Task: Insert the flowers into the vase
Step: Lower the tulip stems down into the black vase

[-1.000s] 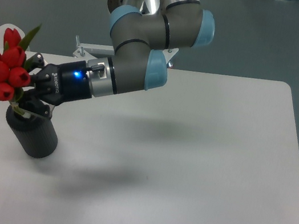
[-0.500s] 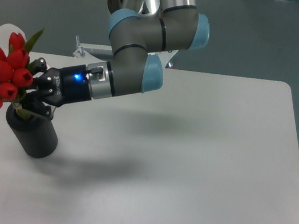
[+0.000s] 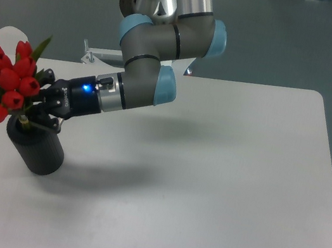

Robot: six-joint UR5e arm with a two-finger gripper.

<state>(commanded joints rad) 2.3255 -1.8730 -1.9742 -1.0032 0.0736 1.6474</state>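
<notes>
Gripper [image 3: 36, 101] clamped on the flowers [image 3: 5, 80] just under the red buds — fingers closed around the bound stems. Bouquet stands about upright, its stem ends at the hole in the top of the vase [image 3: 37, 145]. Vase stands upright at the 9 o'clock edge of the white table [image 3: 206, 189].

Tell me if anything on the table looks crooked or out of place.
The bunch of red tulips stands about upright; its stems reach the mouth of the matte black cylinder vase with the hand at them. The vase itself stands upright.
</notes>
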